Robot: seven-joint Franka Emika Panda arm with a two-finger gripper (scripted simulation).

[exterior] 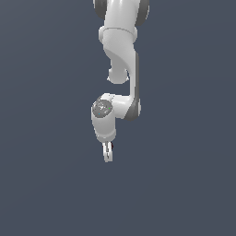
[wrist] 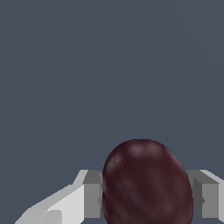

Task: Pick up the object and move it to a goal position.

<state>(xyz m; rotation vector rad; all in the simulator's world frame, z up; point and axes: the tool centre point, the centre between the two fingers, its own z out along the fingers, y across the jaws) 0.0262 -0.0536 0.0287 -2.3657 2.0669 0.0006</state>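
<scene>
plain slate backdrop, dark red lump (wrist: 147, 183) clamped between claw (wrist: 147, 199) fingers

Smooth white shell, dull dark skin, flat matt backdrop.

We see the arm (exterior: 120, 50) wearing a smooth white casing that looks like moulded plastic, with a soft sheen and darker grey bands at its joints; one round cap near the wrist looks mottled grey, like brushed metal, though we cannot be sure. The gripper (exterior: 108, 156) shares that white, plain finish, and in the wrist view its fingers (wrist: 72, 202) show flat matt white faces with grey, duller inner pads. Between them the object (wrist: 148, 183) looks dark red, almost maroon, with a faintly streaked skin and a weak, cloudy gloss on top. The slate-blue background (exterior: 46, 138) behind everything is uniformly matt, textureless.
</scene>
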